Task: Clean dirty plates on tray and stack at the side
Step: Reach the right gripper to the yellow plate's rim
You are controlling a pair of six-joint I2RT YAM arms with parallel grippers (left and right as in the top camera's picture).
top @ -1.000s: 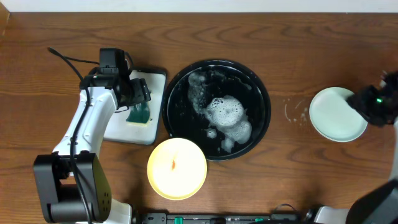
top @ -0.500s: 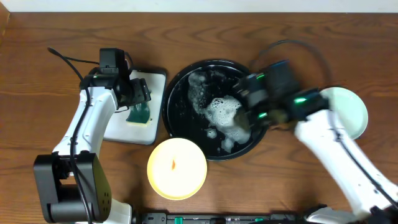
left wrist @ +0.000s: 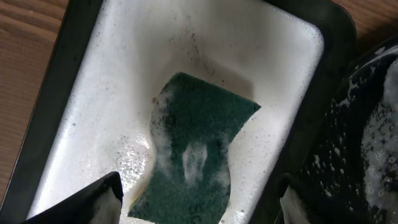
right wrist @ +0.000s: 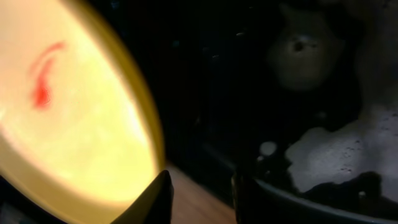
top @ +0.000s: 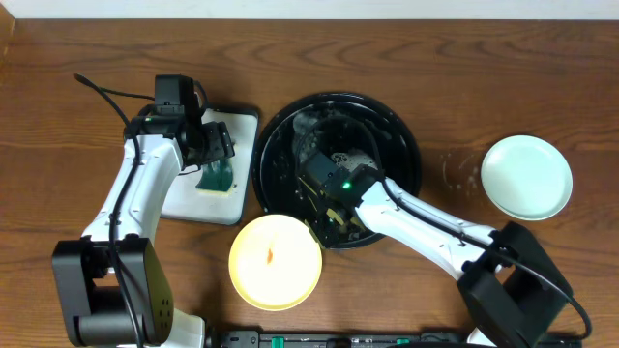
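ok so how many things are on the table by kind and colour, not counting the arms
pale yellow round plate: 1
pale mint-green round plate: 1 in view
glossy black round tray: 1
white rectangular dark-rimmed tray: 1
green sponge: 1
total: 5

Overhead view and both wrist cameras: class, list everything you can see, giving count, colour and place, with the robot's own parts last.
table: one, brown wood, under everything
black tray: one, glossy black, centre of the table
foam: patches, white, inside the black tray
yellow plate: one, pale yellow with a red smear, front, edge over the black tray's rim
green plate: one seen, pale mint, right of the black tray, apart from it
white tray: one, white with a dark rim, left
sponge: one, dark green, soapy, in the white tray
left gripper: open, above the sponge
right gripper: partly closed, beside the yellow plate's edge
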